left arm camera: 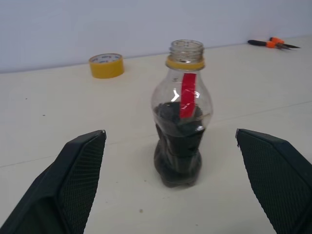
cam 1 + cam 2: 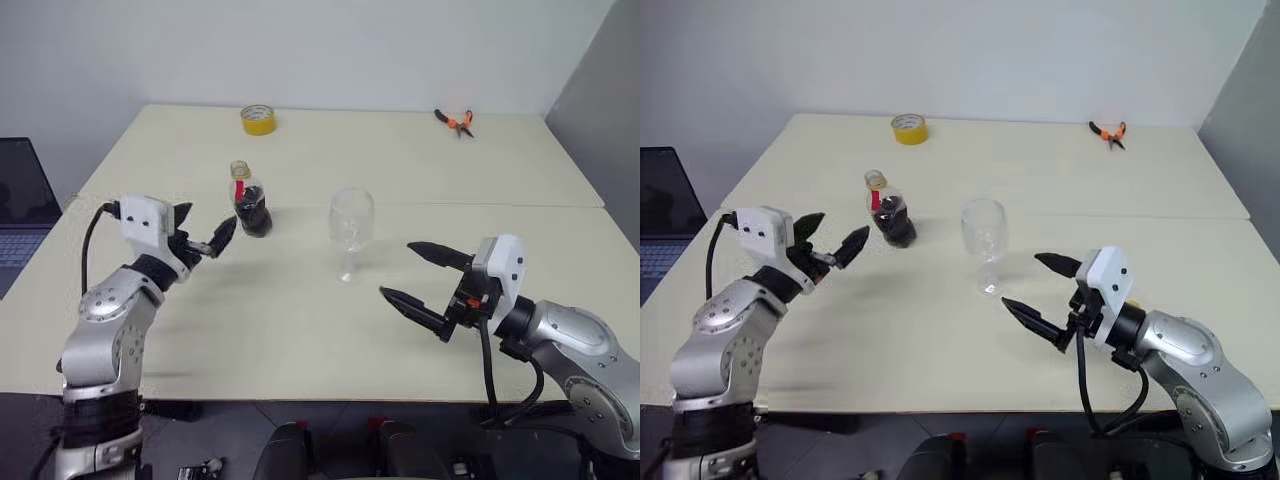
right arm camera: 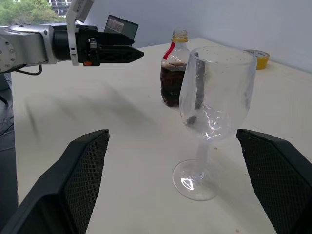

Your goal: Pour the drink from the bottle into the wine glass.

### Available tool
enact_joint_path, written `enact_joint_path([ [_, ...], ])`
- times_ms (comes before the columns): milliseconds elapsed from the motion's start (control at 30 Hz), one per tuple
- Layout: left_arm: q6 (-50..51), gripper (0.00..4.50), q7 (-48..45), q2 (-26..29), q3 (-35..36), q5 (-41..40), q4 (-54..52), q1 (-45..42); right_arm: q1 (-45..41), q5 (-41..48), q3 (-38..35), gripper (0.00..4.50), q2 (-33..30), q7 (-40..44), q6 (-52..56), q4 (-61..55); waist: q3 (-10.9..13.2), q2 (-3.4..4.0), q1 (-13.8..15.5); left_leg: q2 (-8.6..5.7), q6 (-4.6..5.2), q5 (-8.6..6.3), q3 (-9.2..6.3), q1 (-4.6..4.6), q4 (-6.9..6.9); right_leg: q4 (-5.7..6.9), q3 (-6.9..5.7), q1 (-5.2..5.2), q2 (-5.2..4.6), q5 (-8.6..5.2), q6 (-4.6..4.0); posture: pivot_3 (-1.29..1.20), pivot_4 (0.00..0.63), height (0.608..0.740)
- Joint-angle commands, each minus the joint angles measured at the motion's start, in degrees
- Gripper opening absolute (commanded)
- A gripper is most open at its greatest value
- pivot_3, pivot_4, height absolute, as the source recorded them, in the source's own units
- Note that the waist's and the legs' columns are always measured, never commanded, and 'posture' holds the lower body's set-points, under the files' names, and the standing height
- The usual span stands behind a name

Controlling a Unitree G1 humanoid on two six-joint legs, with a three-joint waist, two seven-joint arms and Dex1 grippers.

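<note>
1. dark cola drink (image 1: pixel 178 146) fills the lower half of the uncapped bottle (image 2: pixel 249 205), upright on the counter (image 2: pixel 300 320).
2. my left hand (image 2: pixel 198 233) hovers spread wide beside the bottle.
3. my right hand (image 2: pixel 420 282) gapes empty near the wine glass (image 2: pixel 351 228).

The bottle (image 1: pixel 183 113) stood upright on the pale table (image 2: pixel 400 170), uncapped, a yellow ring around its open neck and a red strip down its shoulder. The dark drink (image 1: pixel 178 146) filled roughly its lower half. The wine glass (image 2: pixel 351 228) stood upright and empty to the bottle's right, near it but apart, its round foot flat on the table
</note>
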Motion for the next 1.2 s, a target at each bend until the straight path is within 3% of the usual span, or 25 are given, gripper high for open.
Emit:
enact_joint_path([
  [33, 0.0, 4.5, 1.0, -0.1, -1.9, 2.1, 3.2, -2.9, -1.9, 1.3, -0.2, 4.47, -0.7, -0.5, -0.2, -1.1, 0.0, 0.0, 0.0, 0.0, 0.0, 0.0, 0.01, -0.02, 0.0, -0.05, 0.01, 0.0, 0.0, 0.0, 0.01, 0.0, 0.15, 0.74],
  [167, -0.6, 4.5, -0.2, 1.1, -6.9, 6.5, 8.8, -6.7, -3.2, 3.8, -0.9, 4.47, -1.6, -0.6, 1.0, -2.7, 0.1, -0.1, 0.1, -0.01, 0.0, 0.0, 0.0, -0.03, 0.0, -0.08, -0.02, -0.01, -0.01, 0.02, 0.02, 0.0, 0.15, 0.74],
  [467, -6.4, 4.5, -0.2, -0.4, -10.3, 11.7, 23.2, -15.5, -4.2, 7.7, -1.4, 4.47, -3.6, -2.2, 2.4, -5.0, 0.1, -0.16, 0.1, 0.01, 0.0, -0.01, -0.02, -0.04, 0.0, -0.07, -0.05, -0.01, -0.01, 0.02, 0.02, 0.0, 0.15, 0.74],
  [1067, -15.3, 4.5, -0.2, -5.7, -10.8, 13.4, 40.1, -25.7, -5.2, 9.3, -1.1, 4.47, -5.5, -4.6, 2.2, -5.2, 0.2, -0.27, 0.3, 0.0, 0.0, 0.0, -0.01, -0.08, 0.03, -0.07, -0.07, -0.02, -0.03, 0.02, 0.03, 0.0, 0.15, 0.74],
  [1200, -16.0, 3.32, -0.2, -6.0, -9.5, 12.3, 41.8, -26.7, -5.3, 9.1, -0.5, 4.5, -5.2, -5.0, 1.9, -5.0, 0.2, -0.27, 0.2, 0.0, 0.0, 0.0, -0.02, -0.08, 0.03, -0.07, -0.08, -0.02, -0.03, 0.02, 0.03, 0.0, 0.15, 0.74],
])
